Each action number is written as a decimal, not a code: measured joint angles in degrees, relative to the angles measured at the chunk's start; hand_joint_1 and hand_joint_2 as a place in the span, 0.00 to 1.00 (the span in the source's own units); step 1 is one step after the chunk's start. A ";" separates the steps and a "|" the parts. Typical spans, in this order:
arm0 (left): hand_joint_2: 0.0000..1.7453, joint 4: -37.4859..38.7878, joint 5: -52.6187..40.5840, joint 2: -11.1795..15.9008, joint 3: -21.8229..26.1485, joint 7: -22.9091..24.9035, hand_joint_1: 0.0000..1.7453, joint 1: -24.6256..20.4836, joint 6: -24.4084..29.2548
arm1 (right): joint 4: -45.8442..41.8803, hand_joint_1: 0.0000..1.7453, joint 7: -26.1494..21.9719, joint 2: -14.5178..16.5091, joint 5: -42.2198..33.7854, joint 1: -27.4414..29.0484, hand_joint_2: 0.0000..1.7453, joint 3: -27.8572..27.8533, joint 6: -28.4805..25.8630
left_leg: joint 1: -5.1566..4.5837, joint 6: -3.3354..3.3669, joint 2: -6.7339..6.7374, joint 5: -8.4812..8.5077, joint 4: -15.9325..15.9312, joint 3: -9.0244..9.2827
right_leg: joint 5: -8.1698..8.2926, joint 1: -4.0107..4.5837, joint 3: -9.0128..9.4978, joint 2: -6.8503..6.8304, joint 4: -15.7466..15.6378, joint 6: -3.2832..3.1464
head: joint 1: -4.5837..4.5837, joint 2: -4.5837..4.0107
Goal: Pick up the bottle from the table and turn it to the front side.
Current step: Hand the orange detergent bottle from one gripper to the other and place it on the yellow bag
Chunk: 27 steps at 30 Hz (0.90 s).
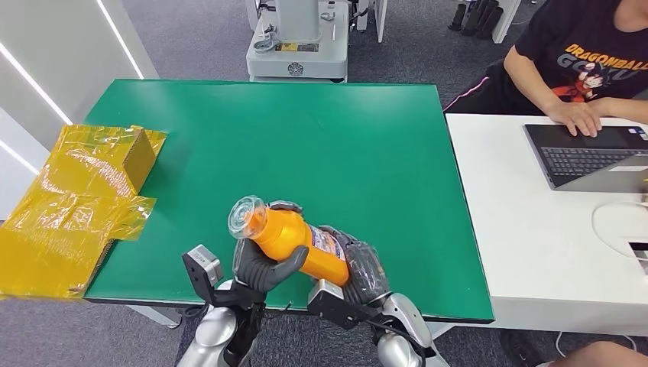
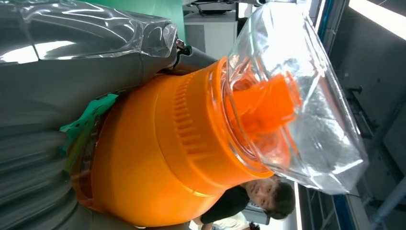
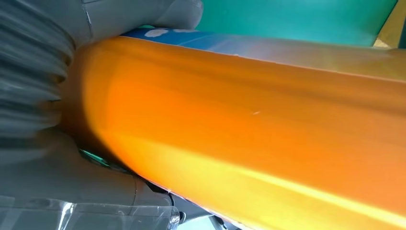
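An orange bottle with a clear cap is held tilted above the near edge of the green table, cap toward the upper left. My left hand grips its neck end from below, thumb across the body. My right hand holds the base end, where a blue and white label faces up. The left wrist view has the orange bottle and its clear cap close up beside my left hand. In the right wrist view the bottle's body lies against my right hand.
Crumpled yellow plastic wrapping and a small box lie on the table's left side. A white desk with a laptop stands to the right, where a person sits typing. A grey machine stands behind the table.
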 joint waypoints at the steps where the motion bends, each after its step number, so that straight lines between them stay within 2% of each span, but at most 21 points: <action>1: 1.00 0.05 -0.01 0.00 0.00 0.00 1.00 -0.11 0.00 | -0.09 1.00 -0.05 0.00 0.02 0.06 1.00 -0.03 0.08 | 0.00 0.00 0.00 0.00 0.00 0.00 | 0.00 0.00 0.00 0.00 0.00 0.00 | -0.01 0.00; 9: 1.00 0.30 -0.06 0.01 0.02 -0.02 1.00 -0.30 0.02 | -0.46 1.00 -0.25 0.00 0.10 0.39 1.00 -0.14 0.45 | 0.00 0.00 0.00 0.00 0.00 -0.01 | 0.00 0.00 0.01 0.00 0.00 0.00 | -0.01 0.00; 10: 1.00 0.30 -0.06 0.01 0.03 -0.03 1.00 -0.27 0.05 | -0.46 0.86 -0.38 0.00 0.13 0.38 1.00 -0.14 0.60 | 0.00 0.00 0.00 0.00 0.00 -0.01 | 0.00 0.00 0.01 0.00 0.00 0.00 | -0.01 0.00; 13: 1.00 0.30 -0.20 0.00 0.11 0.01 1.00 -0.10 0.12 | -0.33 0.11 -0.82 0.00 0.10 0.34 1.00 -0.17 0.65 | 0.00 0.00 -0.01 0.00 0.00 -0.02 | 0.00 0.00 0.01 -0.01 0.01 0.00 | 0.00 0.00; 14: 1.00 0.30 -0.39 -0.02 0.17 0.15 1.00 -0.02 0.10 | -0.21 0.00 -1.01 0.00 0.07 0.33 1.00 -0.17 0.43 | 0.00 0.00 -0.01 0.00 0.00 -0.02 | 0.00 0.00 0.01 -0.01 0.01 0.00 | 0.00 0.00; 21: 1.00 0.30 -1.51 -0.15 0.34 1.07 1.00 0.63 -0.17 | 0.04 0.00 -2.32 0.25 -1.33 0.34 1.00 0.25 -1.36 | 0.00 0.00 -0.02 0.00 0.00 -0.03 | 0.00 0.00 0.01 -0.03 0.01 0.00 | -0.01 0.00; 27: 1.00 0.30 -1.80 -0.57 0.76 0.56 1.00 0.54 0.73 | -2.21 0.00 -7.29 0.67 -11.04 2.46 1.00 0.26 -6.06 | 0.00 0.00 -0.05 0.00 -0.01 -0.03 | 0.00 0.00 0.01 -0.07 0.01 0.00 | 0.01 0.00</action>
